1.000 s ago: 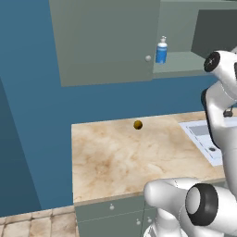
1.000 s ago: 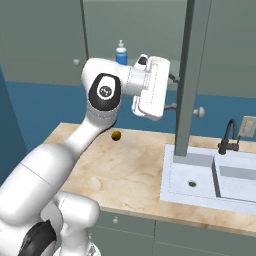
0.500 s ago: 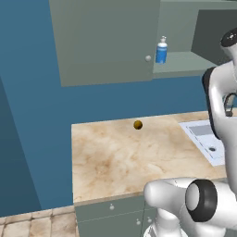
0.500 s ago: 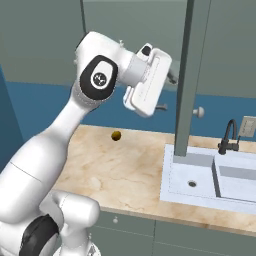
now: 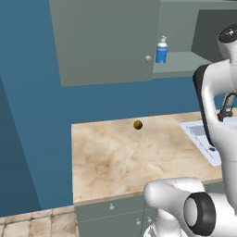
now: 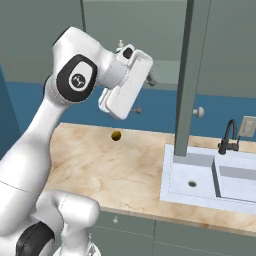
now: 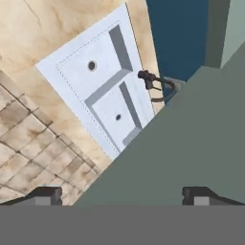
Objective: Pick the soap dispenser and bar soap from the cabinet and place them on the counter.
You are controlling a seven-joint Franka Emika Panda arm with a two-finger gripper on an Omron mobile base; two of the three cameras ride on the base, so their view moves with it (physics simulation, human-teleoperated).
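While the arm has swung its hand higher over the last second, up to cabinet level, the fingers stand spread wide and hold nothing. That looks like the approach to the first pick. The soap dispenser stands upright on the cabinet shelf, long axis vertical, pump at twelve o'clock, above the counter.

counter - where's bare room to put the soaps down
The counter is bare from its left edge to the sink, apart from a small dark-yellow ball near the back wall. The front and middle stretch is widest. The sink end is crowded: basin, faucet and the open cabinet door overhead.
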